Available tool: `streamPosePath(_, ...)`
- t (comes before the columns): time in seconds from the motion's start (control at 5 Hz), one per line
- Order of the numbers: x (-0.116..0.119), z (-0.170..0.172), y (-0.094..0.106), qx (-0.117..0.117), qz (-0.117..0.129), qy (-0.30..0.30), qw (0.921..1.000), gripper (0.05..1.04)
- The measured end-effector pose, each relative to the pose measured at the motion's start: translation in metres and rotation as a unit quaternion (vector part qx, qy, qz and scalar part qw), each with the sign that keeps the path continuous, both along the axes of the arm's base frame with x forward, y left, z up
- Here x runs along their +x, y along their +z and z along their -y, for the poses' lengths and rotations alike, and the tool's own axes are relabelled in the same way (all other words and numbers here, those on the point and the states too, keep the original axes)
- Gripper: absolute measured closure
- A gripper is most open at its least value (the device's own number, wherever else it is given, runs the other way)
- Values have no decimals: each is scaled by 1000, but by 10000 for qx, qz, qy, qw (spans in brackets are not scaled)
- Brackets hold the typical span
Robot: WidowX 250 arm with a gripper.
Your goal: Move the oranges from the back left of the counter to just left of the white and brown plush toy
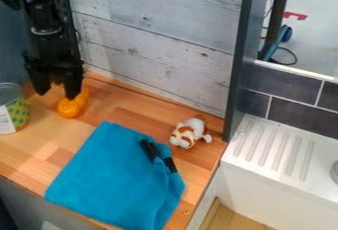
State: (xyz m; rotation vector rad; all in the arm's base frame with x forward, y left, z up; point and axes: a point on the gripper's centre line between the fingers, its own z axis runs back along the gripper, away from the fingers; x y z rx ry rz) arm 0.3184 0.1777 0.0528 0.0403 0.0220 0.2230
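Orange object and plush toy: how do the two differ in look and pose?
The orange object is one plain colour, while the plush toy is white with brown patches. The orange object looks smooth and elongated; the plush toy has a lumpier outline. The orange object lies close to the open pincer, the plush toy well away from it, beside the blue cloth. Both rest on the wooden counter.

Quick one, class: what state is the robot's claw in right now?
Claw: open, its two fingers apart with nothing gripped between them, near the orange toy.
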Motion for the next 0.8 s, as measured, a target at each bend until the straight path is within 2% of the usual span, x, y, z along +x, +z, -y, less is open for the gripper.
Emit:
streamPosePath(0.2,9,-5,-15,-49,-110,44,9999,83)
streamPosePath(0.4,20,-8,-33,-157,-118,4,9998,83)
streamPosePath(0.6,27,-7,-36,-248,-71,-4,9997,83)
streamPosePath(0.8,28,-6,-37,-297,-61,21,9995,137)
